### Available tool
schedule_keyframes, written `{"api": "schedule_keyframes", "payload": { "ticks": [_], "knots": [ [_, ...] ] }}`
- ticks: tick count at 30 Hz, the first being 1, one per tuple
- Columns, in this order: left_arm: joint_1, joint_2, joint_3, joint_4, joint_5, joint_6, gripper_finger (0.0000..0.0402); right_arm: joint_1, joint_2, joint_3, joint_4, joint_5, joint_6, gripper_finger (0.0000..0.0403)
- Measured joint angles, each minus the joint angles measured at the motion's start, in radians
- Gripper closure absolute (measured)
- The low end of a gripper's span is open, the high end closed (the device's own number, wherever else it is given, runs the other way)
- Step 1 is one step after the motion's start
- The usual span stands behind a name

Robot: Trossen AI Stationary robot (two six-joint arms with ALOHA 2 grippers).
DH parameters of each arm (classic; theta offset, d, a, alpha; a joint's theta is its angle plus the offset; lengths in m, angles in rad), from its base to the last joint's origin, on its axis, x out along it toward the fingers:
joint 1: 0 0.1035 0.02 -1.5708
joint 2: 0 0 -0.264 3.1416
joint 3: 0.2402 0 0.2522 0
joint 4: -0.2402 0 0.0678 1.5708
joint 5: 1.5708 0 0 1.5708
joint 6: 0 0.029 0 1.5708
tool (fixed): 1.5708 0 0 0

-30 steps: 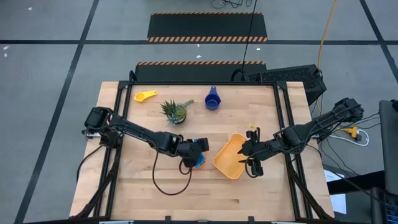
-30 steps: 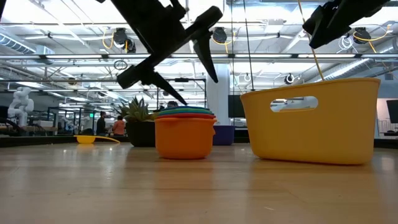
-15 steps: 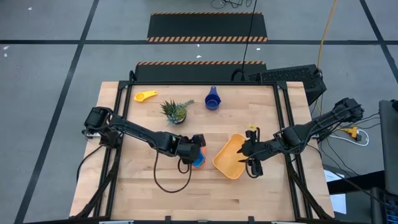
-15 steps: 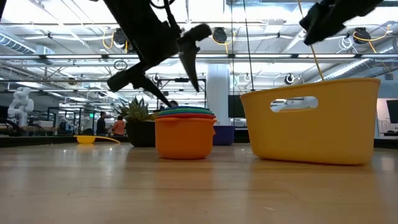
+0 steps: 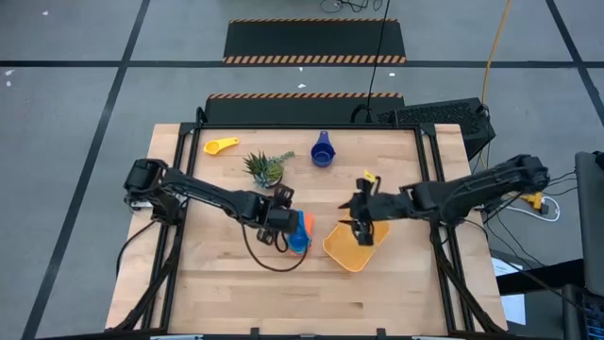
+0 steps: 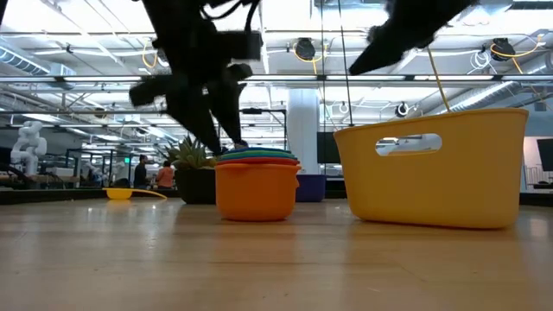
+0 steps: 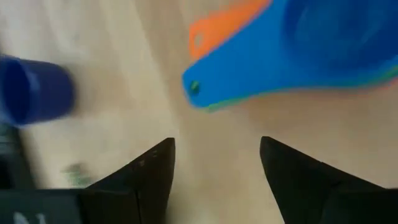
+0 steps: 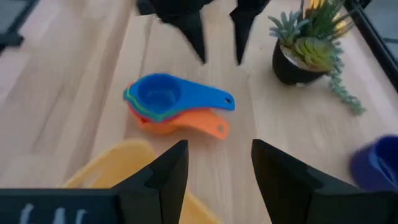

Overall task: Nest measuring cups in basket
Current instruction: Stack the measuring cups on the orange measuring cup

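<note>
Left gripper (image 5: pixel 279 220) hangs open, empty, just left of the nested stack of small plastic measuring cups (image 5: pixel 299 233), blue on top, orange underneath, mid-table. Right gripper (image 5: pixel 362 229) is open over the shallow orange-yellow plastic basket (image 5: pixel 347 247), just right of the stack. Dark blue plastic cup (image 5: pixel 323 151) and yellow plastic cup (image 5: pixel 222 145) lie far back, not nested. Risk: fingers clip the handles (image 8: pixel 214 115) and topple the stack; arms close, could collide.
</note>
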Motion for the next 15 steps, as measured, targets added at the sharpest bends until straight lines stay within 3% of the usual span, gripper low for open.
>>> {"api": "schedule_keyframes", "payload": {
  "ticks": [3,9,12,15],
  "knots": [
    [0.022,-0.044,0.0,0.026,0.089,-0.14,0.018,-0.066,0.058,0.001,0.048,-0.074,-0.031,0.0234],
    [0.058,-0.099,0.0,-0.027,0.098,-0.299,0.0225,-0.154,0.182,0.03,0.103,-0.187,-0.123,0.0249],
    [0.072,-0.099,0.0,-0.048,0.098,-0.368,0.0249,-0.165,0.238,0.06,0.099,-0.198,-0.194,0.0295],
    [0.075,-0.099,-0.001,-0.052,0.096,-0.433,0.028,-0.17,0.266,0.081,0.098,-0.217,-0.247,0.037]
  ]
}}
